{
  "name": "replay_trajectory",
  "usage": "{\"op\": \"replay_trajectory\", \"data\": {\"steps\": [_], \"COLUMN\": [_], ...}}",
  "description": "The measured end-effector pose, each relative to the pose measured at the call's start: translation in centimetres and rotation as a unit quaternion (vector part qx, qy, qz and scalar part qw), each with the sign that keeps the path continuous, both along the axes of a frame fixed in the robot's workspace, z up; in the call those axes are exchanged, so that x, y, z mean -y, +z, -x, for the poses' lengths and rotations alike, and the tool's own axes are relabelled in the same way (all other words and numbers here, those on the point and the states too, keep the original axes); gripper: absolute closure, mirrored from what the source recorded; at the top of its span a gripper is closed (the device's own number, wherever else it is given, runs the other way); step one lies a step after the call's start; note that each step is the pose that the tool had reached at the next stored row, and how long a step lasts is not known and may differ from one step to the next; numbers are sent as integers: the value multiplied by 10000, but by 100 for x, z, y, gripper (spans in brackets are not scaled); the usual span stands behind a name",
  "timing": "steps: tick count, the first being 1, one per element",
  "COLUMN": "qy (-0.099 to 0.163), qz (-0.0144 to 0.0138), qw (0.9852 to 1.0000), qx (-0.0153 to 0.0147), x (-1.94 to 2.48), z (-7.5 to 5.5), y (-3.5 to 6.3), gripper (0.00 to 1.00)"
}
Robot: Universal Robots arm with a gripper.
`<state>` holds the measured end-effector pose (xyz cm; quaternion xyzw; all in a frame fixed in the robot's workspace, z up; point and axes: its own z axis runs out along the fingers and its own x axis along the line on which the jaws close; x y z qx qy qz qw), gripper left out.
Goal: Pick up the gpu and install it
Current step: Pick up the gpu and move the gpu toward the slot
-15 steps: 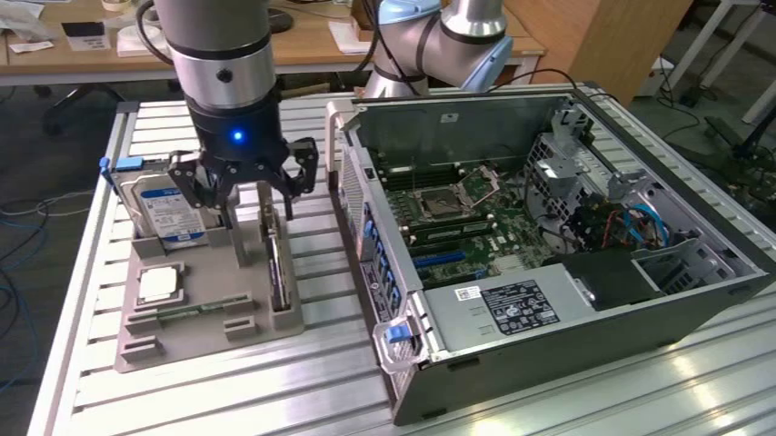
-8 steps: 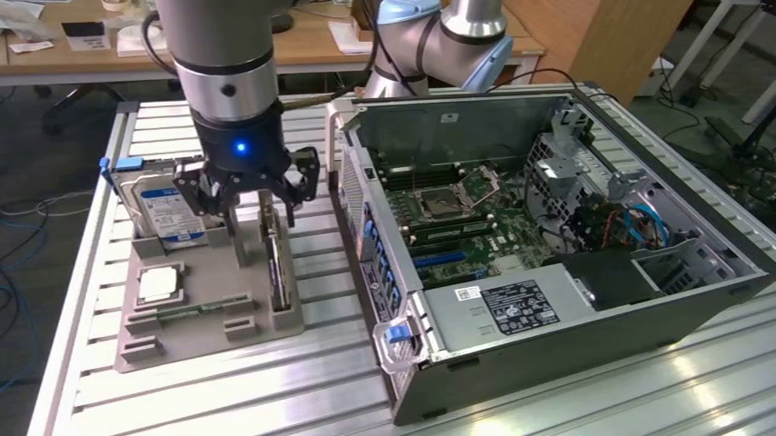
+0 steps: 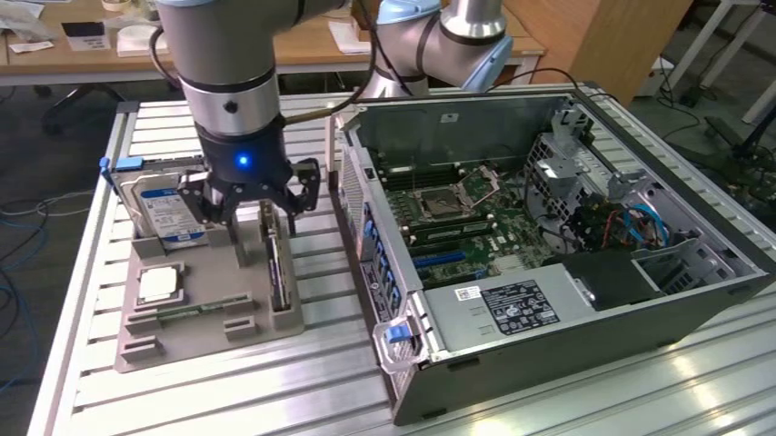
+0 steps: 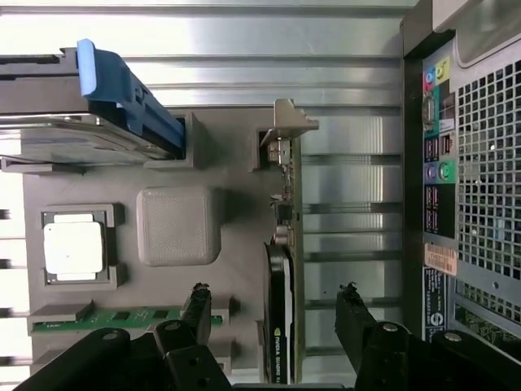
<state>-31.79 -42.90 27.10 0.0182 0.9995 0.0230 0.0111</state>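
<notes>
The gpu is a thin black card standing on edge in a slot of the grey holder tray. In the wrist view the gpu shows its black fan shroud and its silver end bracket. My gripper hangs just above the card's middle part. It is open, and the wrist view shows my gripper with one finger on each side of the card and a gap on both sides. Nothing is held.
The tray also holds a silver hard drive with a blue clip, a square CPU chip and a green RAM stick. The open computer case lies at the exterior view's right. A second arm stands behind it.
</notes>
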Motion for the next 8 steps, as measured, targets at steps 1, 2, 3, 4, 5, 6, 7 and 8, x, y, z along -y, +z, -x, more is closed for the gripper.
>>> {"op": "replay_trajectory", "data": {"steps": [1,2,3,4,5,6,7,8], "qy": [-17,-47,-92,-146,-184,-196,-197,-187], "qz": [1,2,2,2,2,2,2,2], "qw": [10000,10000,10000,9999,9998,9998,9998,9998], "qx": [0,0,0,0,0,0,-2,-7], "x": [0,0,0,0,0,0,1,2], "z": [0,0,0,0,0,0,1,0], "y": [-18,-36,-54,-72,-90,-127,-145,-163], "gripper": [28,28,28,28,28,28,28,28]}}
